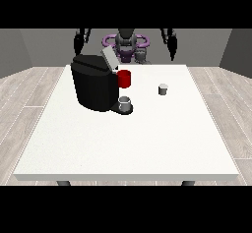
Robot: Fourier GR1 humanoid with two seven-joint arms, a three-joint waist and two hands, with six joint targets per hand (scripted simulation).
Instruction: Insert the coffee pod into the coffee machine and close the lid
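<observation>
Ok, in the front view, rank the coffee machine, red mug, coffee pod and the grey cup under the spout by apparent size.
1. coffee machine
2. red mug, partly hidden by the machine
3. grey cup
4. coffee pod
The mug and cup look close; the cup sits nearer the camera, so that order is unsure.

The coffee machine [93, 82] stands on my table [128, 143] toward the view's left, its lid [109, 59] tilted up, blocking that side. A red cup [124, 78] touches its flank and a grey cup [125, 103] sits at its base. The coffee pod [163, 89] stands apart, with open table all round it. The near half lies bare.
</observation>
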